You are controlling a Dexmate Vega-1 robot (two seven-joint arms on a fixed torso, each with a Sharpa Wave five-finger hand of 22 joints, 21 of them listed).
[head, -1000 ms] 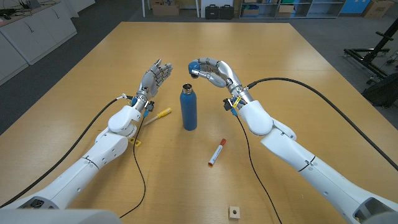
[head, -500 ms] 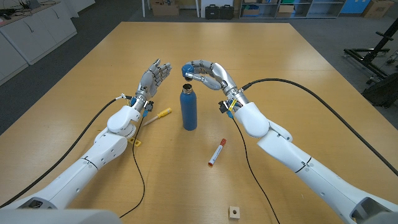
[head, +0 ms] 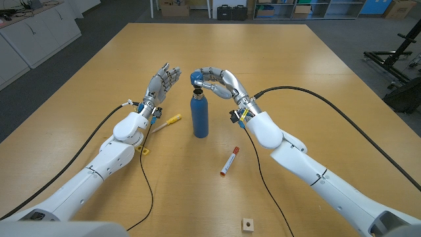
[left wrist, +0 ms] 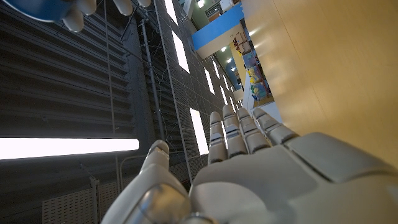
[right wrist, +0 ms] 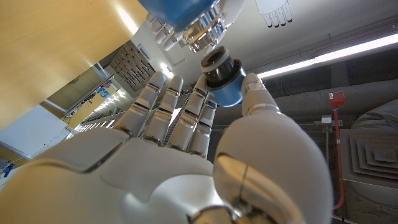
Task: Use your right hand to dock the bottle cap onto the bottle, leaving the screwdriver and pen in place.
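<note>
right hand (head: pixel 214 80) nearer bottle (head: pixel 199 115), holding cap (right wrist: pixel 224 79)

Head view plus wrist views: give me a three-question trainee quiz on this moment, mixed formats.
1. True or false: the bottle cap is already seated on the bottle.
2. Which robot hand holds the cap? A) left robot hand B) right robot hand
3. Fill in: the screwdriver lies on the bottle's ___ side, the pen on the other.

Key: 1 false, it is held just above the neck; 2 B; 3 left.
</note>
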